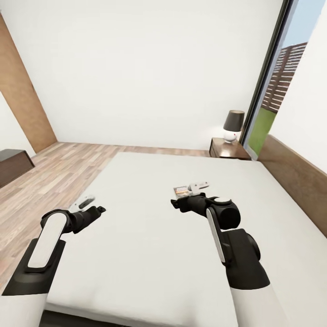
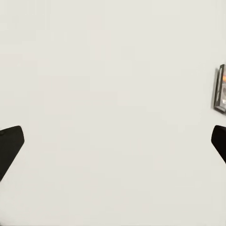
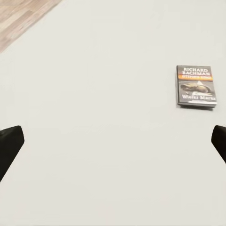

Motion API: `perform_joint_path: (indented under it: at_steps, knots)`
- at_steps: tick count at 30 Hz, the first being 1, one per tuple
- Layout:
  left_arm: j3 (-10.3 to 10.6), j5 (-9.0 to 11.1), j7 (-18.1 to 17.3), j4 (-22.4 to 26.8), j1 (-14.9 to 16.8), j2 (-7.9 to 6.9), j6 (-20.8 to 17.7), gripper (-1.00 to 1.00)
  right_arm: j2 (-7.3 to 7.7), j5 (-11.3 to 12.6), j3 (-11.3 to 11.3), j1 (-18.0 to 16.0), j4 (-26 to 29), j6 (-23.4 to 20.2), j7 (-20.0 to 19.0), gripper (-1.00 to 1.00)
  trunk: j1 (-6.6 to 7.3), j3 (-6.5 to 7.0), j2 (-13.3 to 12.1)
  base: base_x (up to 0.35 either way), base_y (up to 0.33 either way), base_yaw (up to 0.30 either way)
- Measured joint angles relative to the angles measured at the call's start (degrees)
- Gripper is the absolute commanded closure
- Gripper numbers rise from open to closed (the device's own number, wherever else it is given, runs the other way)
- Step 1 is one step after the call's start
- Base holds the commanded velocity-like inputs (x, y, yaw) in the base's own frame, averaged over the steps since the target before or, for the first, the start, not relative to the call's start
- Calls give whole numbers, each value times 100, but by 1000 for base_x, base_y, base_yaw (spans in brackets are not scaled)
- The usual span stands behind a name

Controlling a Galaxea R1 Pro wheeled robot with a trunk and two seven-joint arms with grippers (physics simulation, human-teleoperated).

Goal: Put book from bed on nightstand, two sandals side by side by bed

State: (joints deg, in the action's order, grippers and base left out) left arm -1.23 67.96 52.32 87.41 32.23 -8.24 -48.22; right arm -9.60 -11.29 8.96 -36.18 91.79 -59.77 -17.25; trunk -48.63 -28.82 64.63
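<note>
Both arms reached out over the bed (image 1: 150, 254), whose pale mattress ran from the robot's trunk toward the far wall. The left end effector (image 1: 93, 205) hung above the mattress near its left edge, its fingers (image 2: 10, 143) spread wide with nothing between them. The right end effector (image 1: 193, 190) hovered over the middle of the bed, its fingers (image 3: 9, 143) likewise spread apart and holding nothing. Just beyond it in the head view, the book (image 3: 196, 85) lay flat on the mattress, cover up, showing white "RICHARD BACHMAN" lettering above an orange band and a dark picture; no finger touched it. To the left of the bed stretched the wood-plank floor (image 1: 54, 172). Farther off, at the bed's far right corner, stood the nightstand (image 1: 227, 149) with a dark-shaded lamp (image 1: 233, 126) on top, beside the black-framed window (image 1: 272, 77) showing green lawn.
</note>
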Motion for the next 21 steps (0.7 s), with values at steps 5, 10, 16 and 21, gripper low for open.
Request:
perform_joint_path:
  at_steps: [5, 10, 16, 21]
  knots:
    - [13, 0, 0, -3, 2, 0, -2, -100, 3, 10, -10, 1, 0, 0, -1, -100, -1, -1, 0, 124, 113, 32]
    - [15, 0, 0, -7, 2, 0, -1, -100, 0, 15, -14, 1, 0, -1, 3, -100, -1, 0, 0, 53, 48, -8]
    - [15, -1, 0, -13, 5, 0, 0, -100, -26, 8, -17, 2, 2, -1, 12, -100, -1, 14, 0, 17, 15, -152]
    - [17, -1, 0, -13, 7, 0, 0, -100, -35, 15, -18, 2, 2, -1, 14, -100, -2, 31, 0, 5, 5, -214]
